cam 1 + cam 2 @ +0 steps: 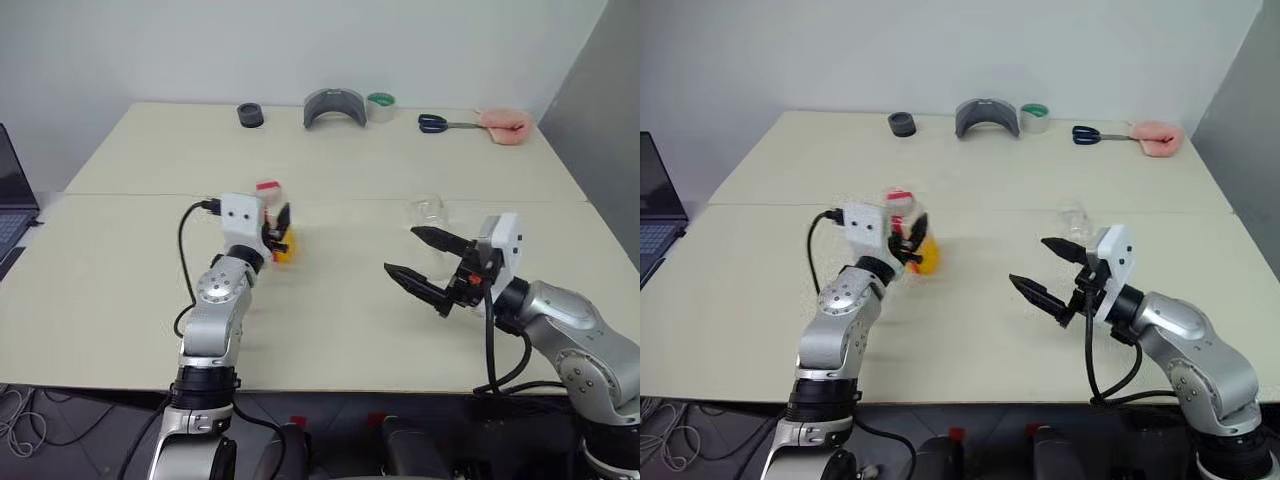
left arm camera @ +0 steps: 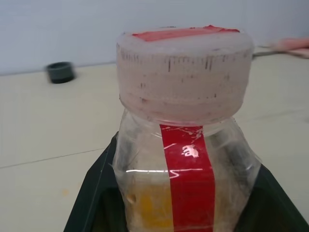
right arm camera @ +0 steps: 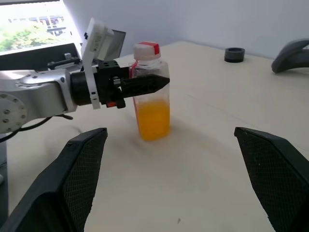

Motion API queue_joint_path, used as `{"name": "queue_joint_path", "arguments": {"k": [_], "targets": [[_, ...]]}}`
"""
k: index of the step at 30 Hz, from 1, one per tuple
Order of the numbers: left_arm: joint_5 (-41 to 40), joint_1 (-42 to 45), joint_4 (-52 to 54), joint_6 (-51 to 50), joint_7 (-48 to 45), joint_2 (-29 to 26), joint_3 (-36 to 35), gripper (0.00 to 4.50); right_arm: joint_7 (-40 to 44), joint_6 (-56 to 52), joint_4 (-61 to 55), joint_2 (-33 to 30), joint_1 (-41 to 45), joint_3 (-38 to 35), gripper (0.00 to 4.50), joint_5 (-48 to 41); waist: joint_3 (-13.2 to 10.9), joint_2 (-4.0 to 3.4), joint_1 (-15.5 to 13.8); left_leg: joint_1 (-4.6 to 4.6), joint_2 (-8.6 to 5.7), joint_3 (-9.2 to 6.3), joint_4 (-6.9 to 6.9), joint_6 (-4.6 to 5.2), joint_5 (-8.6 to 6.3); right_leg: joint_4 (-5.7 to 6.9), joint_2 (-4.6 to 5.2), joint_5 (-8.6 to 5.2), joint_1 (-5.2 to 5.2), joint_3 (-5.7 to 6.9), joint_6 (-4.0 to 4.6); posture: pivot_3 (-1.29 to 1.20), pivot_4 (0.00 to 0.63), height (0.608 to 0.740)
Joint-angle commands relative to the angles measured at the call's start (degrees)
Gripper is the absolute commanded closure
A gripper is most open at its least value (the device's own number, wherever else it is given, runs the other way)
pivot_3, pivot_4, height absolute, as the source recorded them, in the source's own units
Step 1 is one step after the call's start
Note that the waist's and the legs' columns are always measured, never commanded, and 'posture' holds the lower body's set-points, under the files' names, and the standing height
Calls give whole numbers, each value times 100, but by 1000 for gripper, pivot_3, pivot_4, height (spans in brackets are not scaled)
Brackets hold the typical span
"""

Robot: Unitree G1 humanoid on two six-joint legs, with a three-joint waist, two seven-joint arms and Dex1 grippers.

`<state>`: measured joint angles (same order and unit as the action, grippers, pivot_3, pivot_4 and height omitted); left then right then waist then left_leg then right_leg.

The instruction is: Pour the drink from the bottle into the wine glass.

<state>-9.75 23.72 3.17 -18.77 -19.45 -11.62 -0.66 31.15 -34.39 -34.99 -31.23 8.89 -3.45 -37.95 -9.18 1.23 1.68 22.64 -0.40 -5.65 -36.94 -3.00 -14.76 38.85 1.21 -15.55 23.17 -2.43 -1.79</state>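
1. Left end effector [image 1: 281,232], in the head view, reaches level across the cream bench [image 1: 330,330], clamped on the bottle [image 1: 272,215]; right end effector [image 1: 428,264] gapes wide beside the wine glass [image 1: 428,215].
2. Left wrist view: red-striped cap [image 2: 186,72] close up.
3. Right wrist view: the drink [image 3: 153,118] fills the bottle's lower half.

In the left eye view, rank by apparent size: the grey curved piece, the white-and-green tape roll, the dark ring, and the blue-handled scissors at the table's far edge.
Largest to smallest as they look:
1. Grey curved piece
2. Blue-handled scissors, longer but thinner
3. White-and-green tape roll and dark ring, too alike to rank.
All lie along the same far edge, so nearness hardly skews this.
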Motion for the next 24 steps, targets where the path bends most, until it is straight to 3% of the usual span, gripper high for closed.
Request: {"name": "queue_joint_path", "arguments": {"k": [1, 12, 24], "targets": [[-404, 341, 186, 137, -875, 17, 402, 2650, -424, -112, -561, 54, -21, -122, 0, 9, 0, 0, 0, 1, 0, -1, 0, 0, 0, 0, 0, 0, 0, 0, 0, 0, 150, 740], [-610, 940, -372, 492, -3068, -398, 1275, 2650, -1424, -952, -833, 414, 596, 352, 0, -62, -2, -3, 83, -7, 7, 1, 3, 1, 0, 5, -11, -1, 2, -4, -1, 0, 150, 740], [-541, 942, -550, 744, -3397, -455, 1274, 2650, -1678, -840, -374, 946, 1028, 941, 0, 612, -2, -4, 59, -3, 4, -4, 1, 2, 0, 4, -7, -1, 3, -1, -1, 0, 150, 740]]}}
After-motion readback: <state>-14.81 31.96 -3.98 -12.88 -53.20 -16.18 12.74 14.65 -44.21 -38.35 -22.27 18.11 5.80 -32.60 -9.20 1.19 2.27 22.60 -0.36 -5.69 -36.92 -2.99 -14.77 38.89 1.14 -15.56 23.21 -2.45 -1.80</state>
